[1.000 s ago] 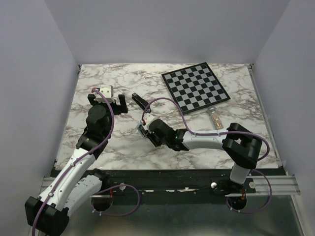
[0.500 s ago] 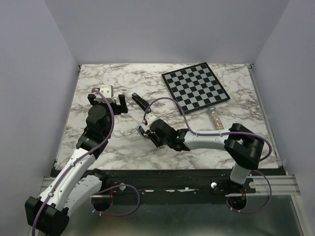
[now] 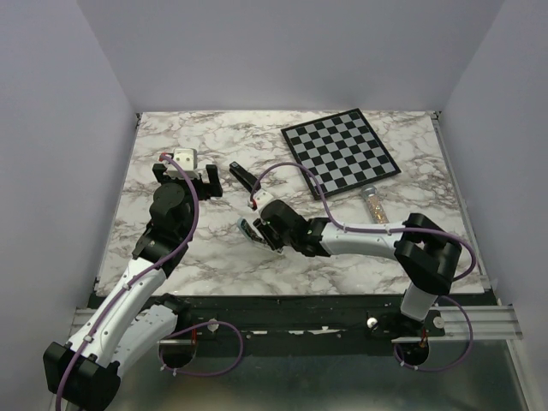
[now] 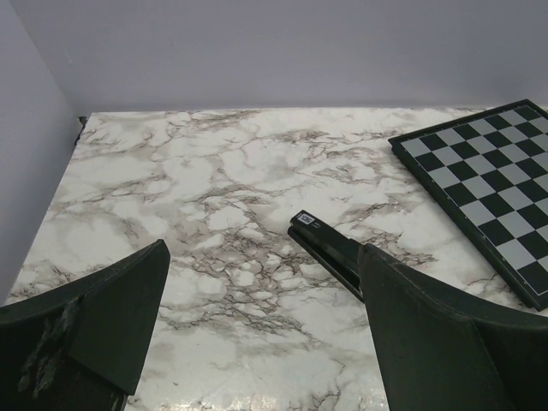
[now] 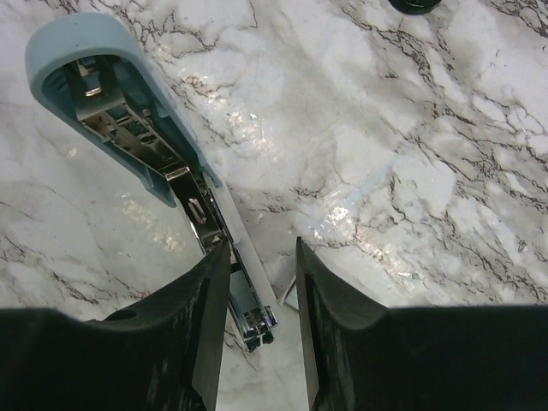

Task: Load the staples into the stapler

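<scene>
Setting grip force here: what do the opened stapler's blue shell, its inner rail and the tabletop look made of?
Blue shell: likely moulded plastic, matte, with a smooth rounded rim. Inner rail: bare metal, probably steel, given its bright mirror-like glints. Tabletop: glossy and marble-veined, throwing back light; real stone or printed laminate cannot be told.

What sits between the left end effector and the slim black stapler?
Nothing visible does: only bare marble tabletop lies between the open left end effector and the slim black stapler.
</scene>
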`<action>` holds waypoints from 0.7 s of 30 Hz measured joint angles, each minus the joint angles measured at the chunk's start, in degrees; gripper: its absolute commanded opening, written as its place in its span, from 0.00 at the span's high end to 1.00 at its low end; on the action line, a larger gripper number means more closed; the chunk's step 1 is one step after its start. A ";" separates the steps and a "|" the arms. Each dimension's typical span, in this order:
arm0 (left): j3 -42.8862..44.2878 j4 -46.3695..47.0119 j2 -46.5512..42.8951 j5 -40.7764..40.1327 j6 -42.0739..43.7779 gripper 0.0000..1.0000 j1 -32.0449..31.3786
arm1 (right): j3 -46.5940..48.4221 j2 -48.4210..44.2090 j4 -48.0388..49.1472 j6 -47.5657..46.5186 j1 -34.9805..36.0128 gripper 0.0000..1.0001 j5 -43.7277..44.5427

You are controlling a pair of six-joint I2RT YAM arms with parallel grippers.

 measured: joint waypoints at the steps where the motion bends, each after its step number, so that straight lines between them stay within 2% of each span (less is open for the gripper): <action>1: 0.00 0.00 0.00 -0.02 0.00 0.01 0.00 | 0.13 0.04 -0.02 0.00 -0.04 0.57 0.02; 11: 0.00 -0.02 0.59 0.11 0.00 0.01 0.00 | -0.72 -0.02 -0.15 -0.20 -0.35 0.57 -1.11; 16: 0.00 -0.04 1.44 0.85 0.00 0.01 0.00 | -6.43 -5.29 1.14 -2.08 -0.35 0.56 -3.48; 21: 0.00 -0.83 3.15 2.80 -1.07 0.01 0.00 | -14.49 -11.93 7.61 -4.28 -0.37 0.54 -6.14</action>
